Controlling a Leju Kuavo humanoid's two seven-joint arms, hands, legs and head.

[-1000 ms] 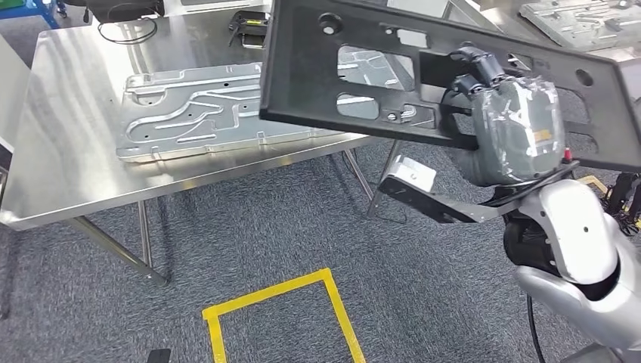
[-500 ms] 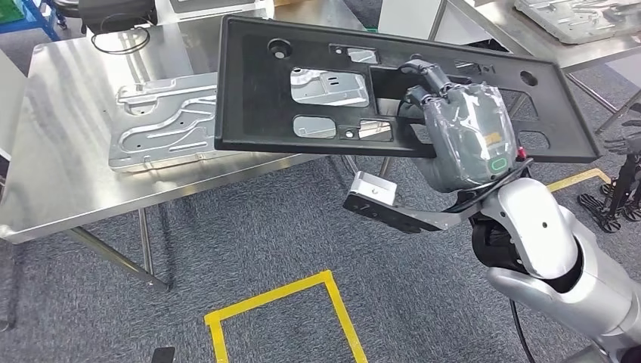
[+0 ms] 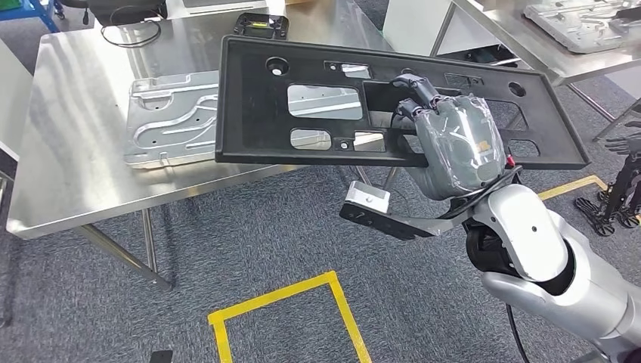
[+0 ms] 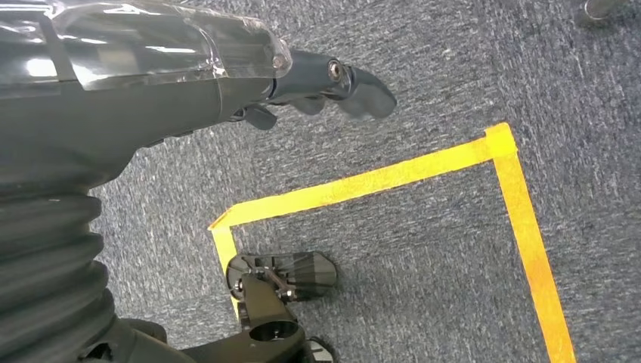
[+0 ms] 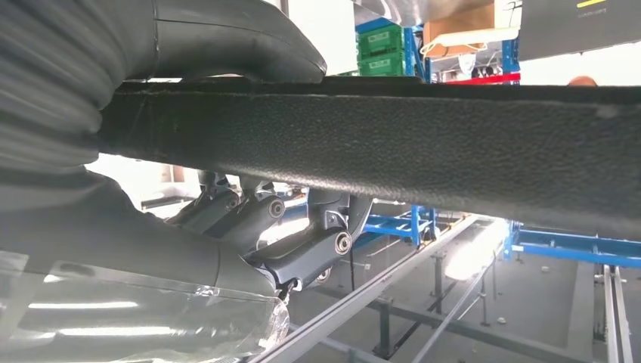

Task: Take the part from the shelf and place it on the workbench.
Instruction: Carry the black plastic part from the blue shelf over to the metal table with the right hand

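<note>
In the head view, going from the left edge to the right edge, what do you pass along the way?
Steel workbench → silver metal plate → black part → right hand gripping the part → second table at far right.

The right hand holds the part above the workbench's near edge. A metal panel lies on the workbench, partly behind the part.
</note>
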